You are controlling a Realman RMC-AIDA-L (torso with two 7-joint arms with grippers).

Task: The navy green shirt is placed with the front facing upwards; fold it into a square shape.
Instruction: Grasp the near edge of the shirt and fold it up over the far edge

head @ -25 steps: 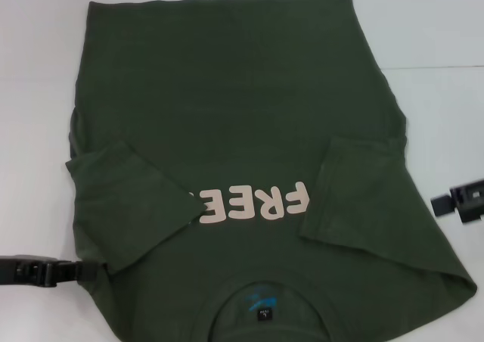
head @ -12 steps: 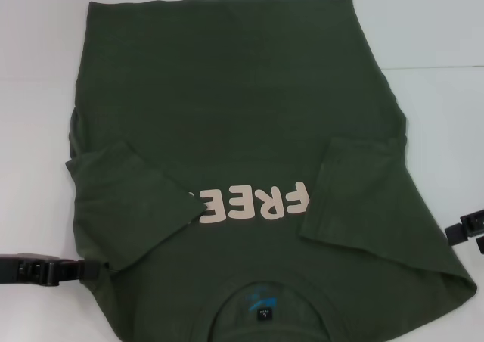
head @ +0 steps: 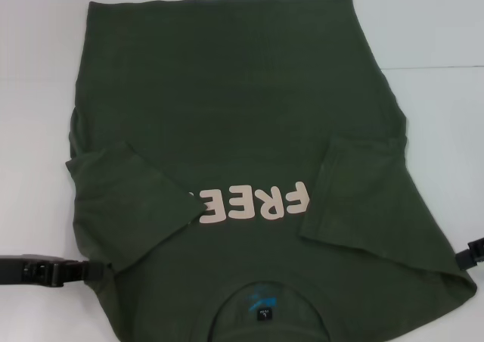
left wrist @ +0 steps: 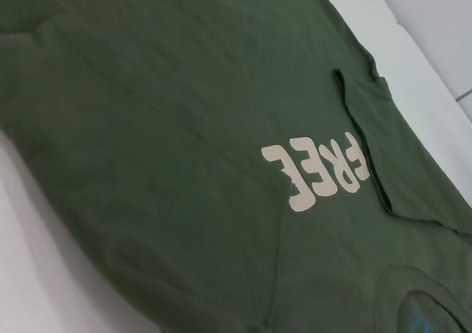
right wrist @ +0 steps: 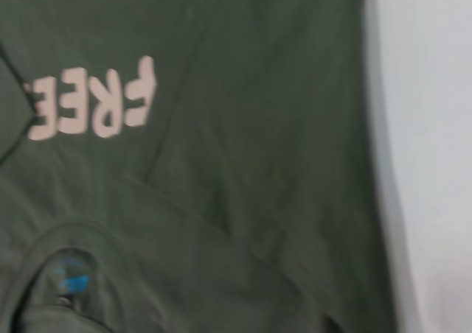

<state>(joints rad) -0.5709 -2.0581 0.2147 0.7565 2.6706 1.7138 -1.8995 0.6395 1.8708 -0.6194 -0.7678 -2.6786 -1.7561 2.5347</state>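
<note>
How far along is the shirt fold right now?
Early. Done: both sleeves lie folded in over the shirt, the left sleeve covering the end of the lettering. In hand: the left gripper and right gripper are at the shirt's shoulder edges, one on each side. Left: folding the long body into a square.

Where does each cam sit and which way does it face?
Head: on the robot's head, looking forward and down at the navy green shirt on the white table; left hand and right hand show at the shirt's side edges.
Left wrist: on the left arm, looking across the shirt; no fingers show.
Right wrist: on the right arm, over the collar side; no fingers show.
Shared: the FREE lettering.
</note>
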